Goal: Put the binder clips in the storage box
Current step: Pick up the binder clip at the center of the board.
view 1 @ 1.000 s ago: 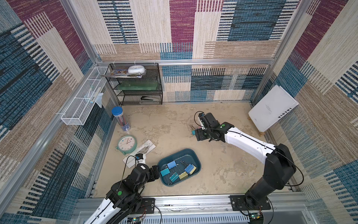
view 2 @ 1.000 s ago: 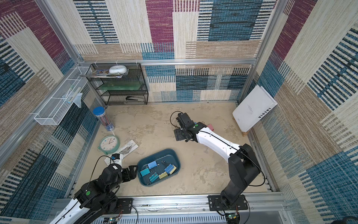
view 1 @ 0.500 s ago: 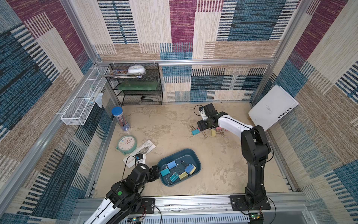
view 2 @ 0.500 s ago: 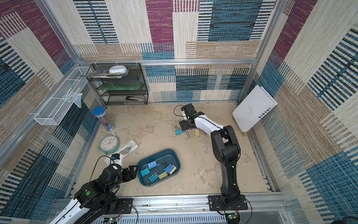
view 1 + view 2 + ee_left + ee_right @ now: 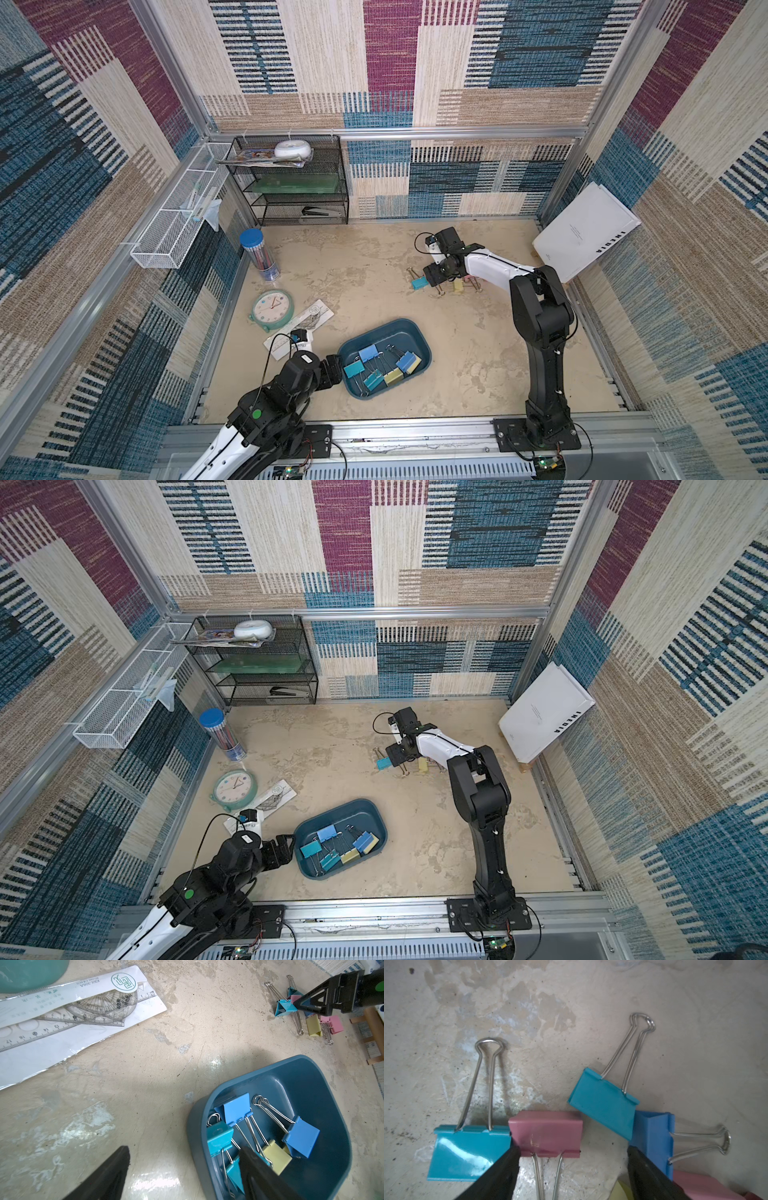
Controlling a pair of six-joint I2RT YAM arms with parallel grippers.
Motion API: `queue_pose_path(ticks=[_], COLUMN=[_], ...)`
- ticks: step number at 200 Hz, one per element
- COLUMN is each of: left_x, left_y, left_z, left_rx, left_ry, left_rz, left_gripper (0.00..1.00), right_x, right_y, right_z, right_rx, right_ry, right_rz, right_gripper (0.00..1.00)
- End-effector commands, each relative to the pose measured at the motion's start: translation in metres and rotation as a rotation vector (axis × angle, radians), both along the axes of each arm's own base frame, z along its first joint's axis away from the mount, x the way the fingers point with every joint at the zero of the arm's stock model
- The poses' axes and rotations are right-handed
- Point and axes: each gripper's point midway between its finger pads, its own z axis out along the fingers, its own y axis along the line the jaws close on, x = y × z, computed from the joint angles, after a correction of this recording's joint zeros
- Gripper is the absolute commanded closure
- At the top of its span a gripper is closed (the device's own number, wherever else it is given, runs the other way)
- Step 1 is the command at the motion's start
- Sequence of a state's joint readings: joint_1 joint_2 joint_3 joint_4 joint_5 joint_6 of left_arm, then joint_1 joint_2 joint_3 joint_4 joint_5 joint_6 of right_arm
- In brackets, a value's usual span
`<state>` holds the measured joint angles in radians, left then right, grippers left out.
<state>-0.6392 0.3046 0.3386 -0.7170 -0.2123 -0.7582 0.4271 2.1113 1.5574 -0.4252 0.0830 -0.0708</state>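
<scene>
— Mottled beige tabletop (image 5: 353, 257). Where's the left gripper (image 5: 332, 371)?
— At the storage box's (image 5: 409, 328) nine o'clock, fingers apart, empty. Several binder clips (image 5: 382, 368) lie inside.
— And the right gripper (image 5: 573, 1148)?
— At the table's two o'clock, spread wide over a pink clip (image 5: 546, 1132) among loose clips (image 5: 419, 284).

Bright, even light; soft shadows; patchy glare; close foreground blurred.

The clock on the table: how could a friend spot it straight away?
Start at the black mesh shelf rack against the back wall and come forward past the blue-lidded pencil tube. The clock lies flat just beyond it, beside a packaged ruler set. Alone among its neighbours it is a flat disc, a white dial in a mint-green rim.
</scene>
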Motion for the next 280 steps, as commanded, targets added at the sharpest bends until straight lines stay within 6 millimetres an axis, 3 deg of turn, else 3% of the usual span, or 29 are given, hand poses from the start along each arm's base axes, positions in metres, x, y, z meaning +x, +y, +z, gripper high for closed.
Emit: queue_pose_path(ticks=[1, 95, 185, 262, 280], left_x=[0.001, 0.001, 0.001, 0.001, 0.002], left_y=[0.0, 0.0, 0.0, 0.0, -0.001], left_z=[0.0, 0.001, 0.001, 0.001, 0.002], left_rx=[0.002, 0.001, 0.001, 0.002, -0.001], left_ry=[-0.006, -0.009, -0.01, -0.01, -0.013], left_rz=[-0.001, -0.004, 0.0, -0.001, -0.004], left_gripper=[0.14, 0.14, 0.14, 0.14, 0.14], right_x=[0.003, -0.006, 0.006, 0.001, 0.004], right_y=[-0.001, 0.027, 0.019, 0.016, 0.015], right_z=[-0.004, 0.003, -0.016, -0.024, -0.011], right_rx=[-0.01, 0.078, 0.013, 0.021, 0.028], right_ry=[-0.008, 0.017, 0.028, 0.058, 0.03], right_rz=[0.004, 0.057, 0.049, 0.025, 0.01], right_gripper=[0.16, 0.14, 0.14, 0.43, 0.45])
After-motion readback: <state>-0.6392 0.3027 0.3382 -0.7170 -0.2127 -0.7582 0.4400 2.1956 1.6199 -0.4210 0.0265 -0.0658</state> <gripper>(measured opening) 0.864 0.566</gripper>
